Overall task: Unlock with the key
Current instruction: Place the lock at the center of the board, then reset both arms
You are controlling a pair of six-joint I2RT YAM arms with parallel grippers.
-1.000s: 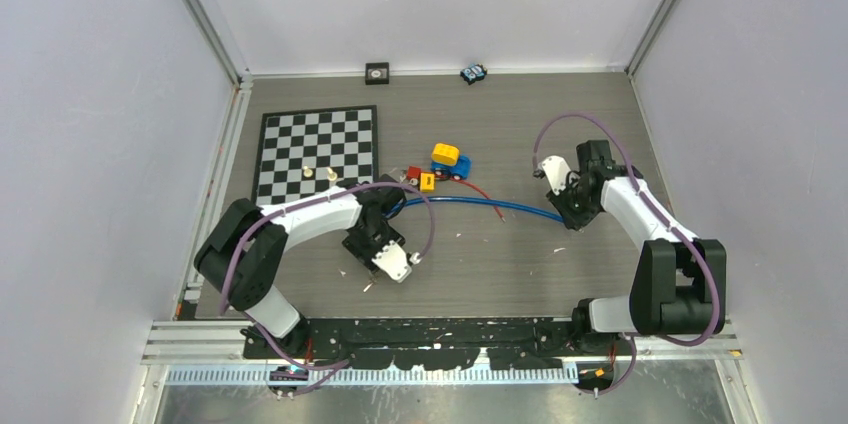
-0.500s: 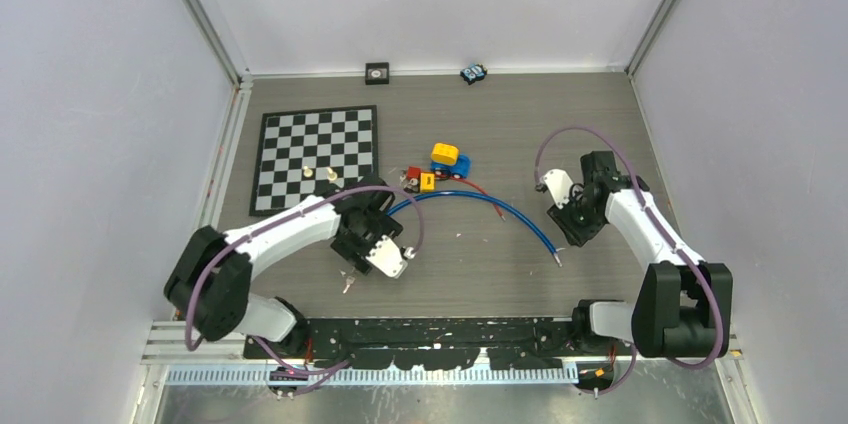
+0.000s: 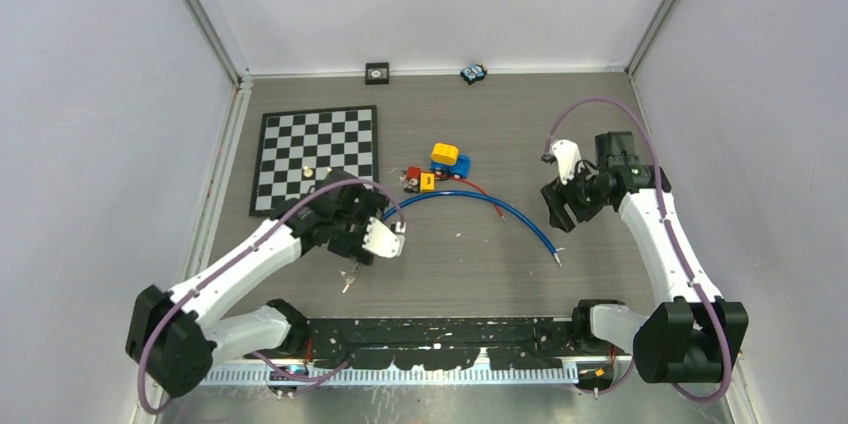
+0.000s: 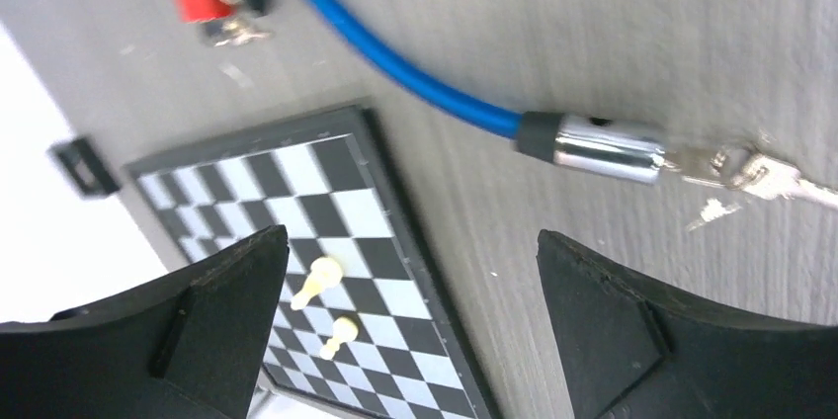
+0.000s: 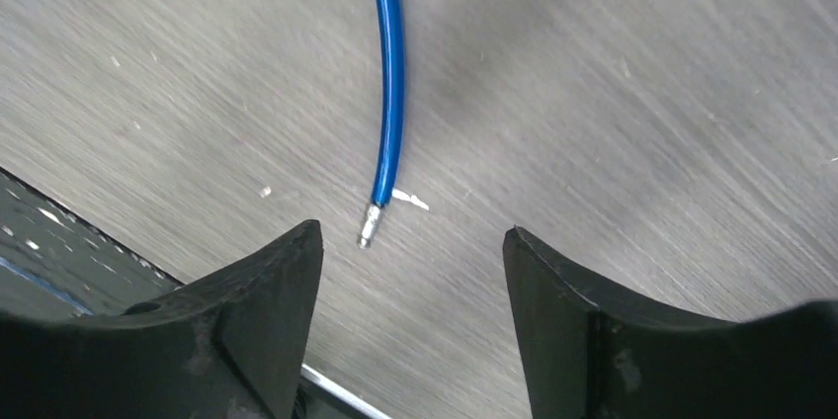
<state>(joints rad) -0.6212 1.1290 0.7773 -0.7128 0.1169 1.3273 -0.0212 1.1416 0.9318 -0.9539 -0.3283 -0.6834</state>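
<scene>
Table (image 3: 600, 114) of grey wood-grain laminate, flecked with small white scraps; plain pale walls (image 3: 440, 4) on three sides, aluminium posts (image 3: 197, 14) at the back corners. At back left, chessboard (image 3: 318, 144) flat on the table, two pale pieces (image 4: 318, 279) near its front edge. At centre, cluster of yellow, blue and red blocks (image 3: 445, 156). Against the back wall, small black square (image 3: 376, 71) and small blue-black item (image 3: 473, 73), well apart from the rest.

Blue cable (image 5: 388, 63) in a shallow arc across mid-table, from beside the blocks to a bare metal tip (image 5: 369, 226) at front right. At its other end, chrome barrel (image 4: 605, 147), shown only by the left wrist view and hidden beneath the left arm (image 3: 270, 244) in the top view. Silver key (image 4: 704, 164) at the barrel's mouth, touching it; whether fully seated, not clear. Second key linked to it, flat on the table just beyond.

Left tool (image 4: 410, 241) wide open and empty, above the table between chessboard and barrel, touching neither. Right tool (image 5: 412, 236) open and empty, above the cable's free tip, clear of it, well apart from the left tool.
</scene>
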